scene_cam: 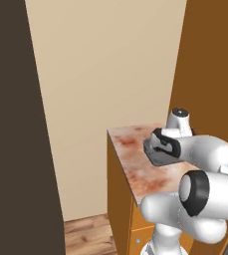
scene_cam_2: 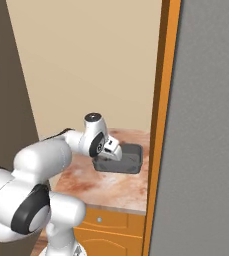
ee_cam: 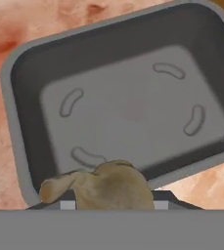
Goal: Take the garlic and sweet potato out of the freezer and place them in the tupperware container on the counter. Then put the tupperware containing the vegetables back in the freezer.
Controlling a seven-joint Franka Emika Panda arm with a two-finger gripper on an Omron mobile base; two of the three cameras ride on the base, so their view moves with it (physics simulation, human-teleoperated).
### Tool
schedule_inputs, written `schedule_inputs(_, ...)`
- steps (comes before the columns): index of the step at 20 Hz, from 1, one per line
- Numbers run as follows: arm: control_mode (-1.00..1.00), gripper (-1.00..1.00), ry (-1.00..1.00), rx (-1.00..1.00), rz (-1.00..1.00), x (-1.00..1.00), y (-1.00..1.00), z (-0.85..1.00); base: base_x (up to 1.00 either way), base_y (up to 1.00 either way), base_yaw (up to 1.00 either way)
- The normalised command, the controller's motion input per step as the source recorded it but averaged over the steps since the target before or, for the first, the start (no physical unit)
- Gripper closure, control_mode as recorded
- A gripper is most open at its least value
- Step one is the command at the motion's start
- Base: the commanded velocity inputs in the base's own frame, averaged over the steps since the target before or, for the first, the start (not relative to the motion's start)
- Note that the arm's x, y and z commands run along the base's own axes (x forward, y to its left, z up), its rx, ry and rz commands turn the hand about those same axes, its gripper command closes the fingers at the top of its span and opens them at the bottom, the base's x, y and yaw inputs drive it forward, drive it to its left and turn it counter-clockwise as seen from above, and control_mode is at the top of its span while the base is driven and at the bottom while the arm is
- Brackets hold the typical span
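My gripper (scene_cam_2: 114,152) hangs just above the near end of the tupperware container (scene_cam_2: 130,161), shut on the garlic (ee_cam: 103,184), a tan bulb with a short stem. The dark grey tub (ee_cam: 133,107) rests flat on the pinkish marbled counter (scene_cam_2: 93,186) and has nothing inside it. From the left side the hand (scene_cam: 161,143) covers part of the tub (scene_cam: 158,159). The garlic sits between my fingertips in the hand view. The freezer's wide grey door (scene_cam_2: 206,125) fills the right side. The sweet potato is out of view.
An orange wooden panel (scene_cam_2: 161,100) stands between the tub and the grey door. The counter (scene_cam: 133,169) ends at a beige wall (scene_cam: 105,74), with a wooden floor (scene_cam: 88,234) below. A dark brown panel (scene_cam: 11,124) rises on the left.
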Motion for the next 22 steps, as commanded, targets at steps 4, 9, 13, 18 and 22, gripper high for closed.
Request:
schedule_inputs(4,-1.0,1.0,0.0,0.0,0.08,0.23,-0.04,-0.33,0.0,0.0,0.0)
schedule_inputs(9,-1.0,1.0,0.0,0.0,0.08,0.32,-0.01,-0.24,0.0,0.0,0.0)
schedule_inputs(13,-1.0,1.0,0.0,0.0,0.07,0.27,0.0,-0.19,0.0,0.0,0.0)
schedule_inputs(18,-1.0,1.0,0.0,0.0,0.06,0.15,0.0,-0.09,0.0,0.0,0.0)
schedule_inputs(22,-1.0,1.0,0.0,0.0,0.04,0.11,0.0,-0.04,0.0,0.0,0.0)
